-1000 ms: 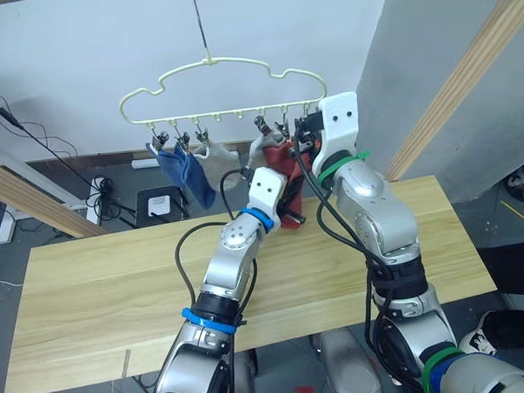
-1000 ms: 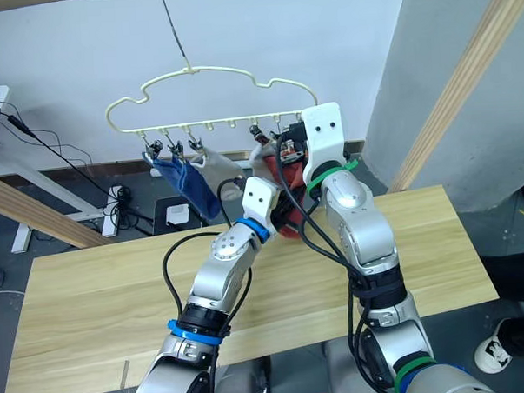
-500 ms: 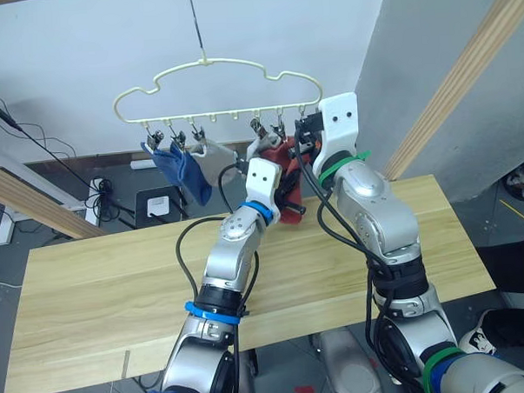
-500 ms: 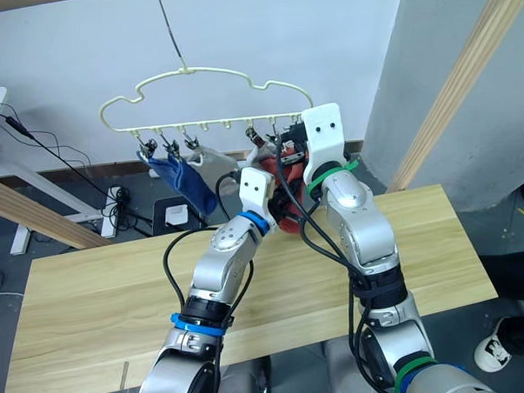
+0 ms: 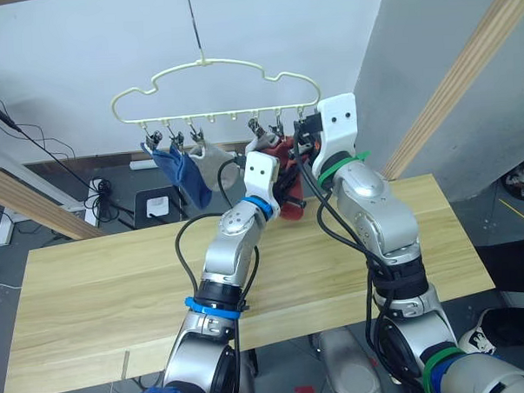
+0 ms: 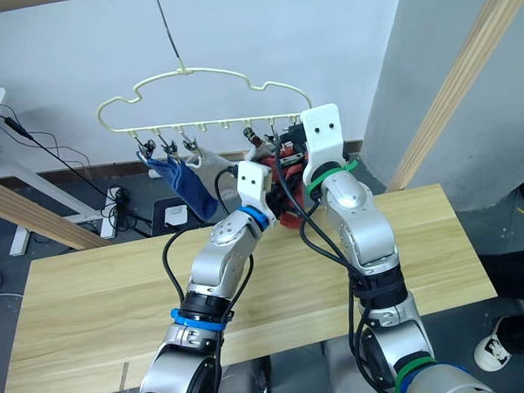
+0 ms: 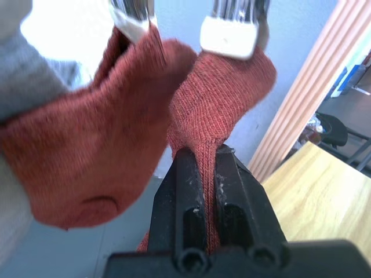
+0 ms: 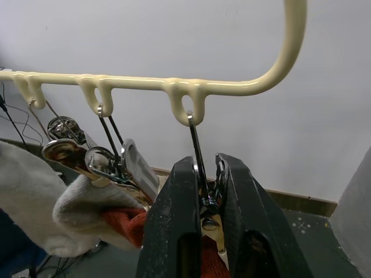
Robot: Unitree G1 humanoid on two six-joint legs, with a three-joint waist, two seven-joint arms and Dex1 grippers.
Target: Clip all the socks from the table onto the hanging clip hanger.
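Rising since a second ago: left gripper [image 7: 200, 174] pinching last rust-red sock [image 7: 223, 98] to hanger's [image 5: 211, 63] far-right clip [image 8: 204, 202], squeezed by right gripper [image 8: 203, 174]; table [image 5: 100, 282] bare, clipping nearly done

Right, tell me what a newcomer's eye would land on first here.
First, the cream clip hanger hanging above the far edge of the table, with blue, grey and rust-red socks clipped along it. Next, both arms raised to its right end: the left gripper shut on a rust-red sock, the right gripper pinching the last clip.
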